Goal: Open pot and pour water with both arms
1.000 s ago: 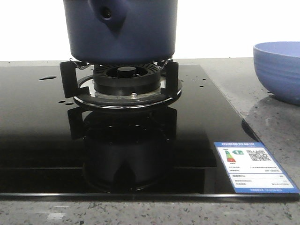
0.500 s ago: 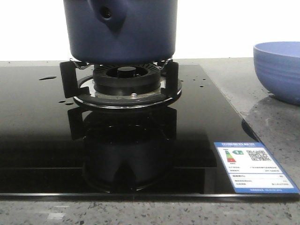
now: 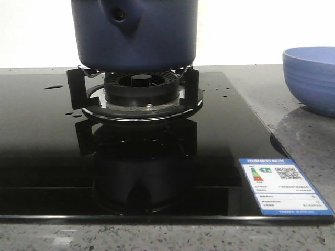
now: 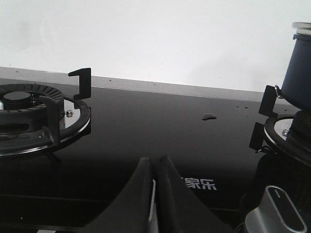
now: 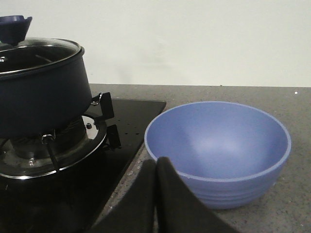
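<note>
The dark navy-blue pot stands on the black burner grate of the hob, its handle socket with the round hole facing me. In the right wrist view the pot carries a glass lid with a dark blue knob. Water shows only as a small puddle and drops on the black glass. My left gripper is shut and empty, low over the hob left of the pot. My right gripper is shut and empty, at the hob's right edge beside the bowl. Neither gripper appears in the front view.
A lighter blue ribbed bowl stands empty on the grey stone counter right of the hob. A second burner lies left of my left gripper. A silver knob sits at the hob's front. A blue energy label marks the front right corner.
</note>
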Available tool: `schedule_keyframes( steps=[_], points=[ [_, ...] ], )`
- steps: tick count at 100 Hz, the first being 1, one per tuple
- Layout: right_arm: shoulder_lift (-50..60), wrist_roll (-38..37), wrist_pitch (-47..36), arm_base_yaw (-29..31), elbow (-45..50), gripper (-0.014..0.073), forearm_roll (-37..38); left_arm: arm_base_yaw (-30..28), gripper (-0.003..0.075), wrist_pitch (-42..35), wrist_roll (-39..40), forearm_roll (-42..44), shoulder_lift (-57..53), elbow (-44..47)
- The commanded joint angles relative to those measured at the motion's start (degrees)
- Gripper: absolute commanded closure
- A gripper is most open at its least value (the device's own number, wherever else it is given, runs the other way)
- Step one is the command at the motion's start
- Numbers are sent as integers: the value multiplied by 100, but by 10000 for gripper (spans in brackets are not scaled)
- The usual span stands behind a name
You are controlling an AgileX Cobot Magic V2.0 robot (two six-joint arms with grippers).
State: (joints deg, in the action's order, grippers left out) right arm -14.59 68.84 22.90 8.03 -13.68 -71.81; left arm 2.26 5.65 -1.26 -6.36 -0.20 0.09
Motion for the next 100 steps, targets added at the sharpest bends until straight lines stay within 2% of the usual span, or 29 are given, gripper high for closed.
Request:
schedule_keyframes(
  steps=[1,56,74,79,83,88,96,100],
  points=[
    [-27,76,-157,-5,-160,650,-186,47,739,-479,60,5,-159,186],
    [-27,76,-157,-5,-160,650,-186,47,739,-479,60,5,-159,186],
    [-27,63,-689,-5,-160,650,-102,47,739,-479,60,5,-159,186],
    [-27,-297,-798,-5,-184,650,315,47,739,-479,60,5,-159,186],
    [-27,-886,-920,-5,-194,650,1069,47,739,-479,60,5,-159,186],
    [-27,-2135,-1025,-5,-194,650,2338,47,739,-479,60,5,-159,186],
    [-27,-4597,-1131,-5,-194,650,4764,47,739,-479,60,5,-159,186],
    [-27,-5569,-1235,-5,-178,650,5593,47,739,-479,60,5,-159,186]
  ],
)
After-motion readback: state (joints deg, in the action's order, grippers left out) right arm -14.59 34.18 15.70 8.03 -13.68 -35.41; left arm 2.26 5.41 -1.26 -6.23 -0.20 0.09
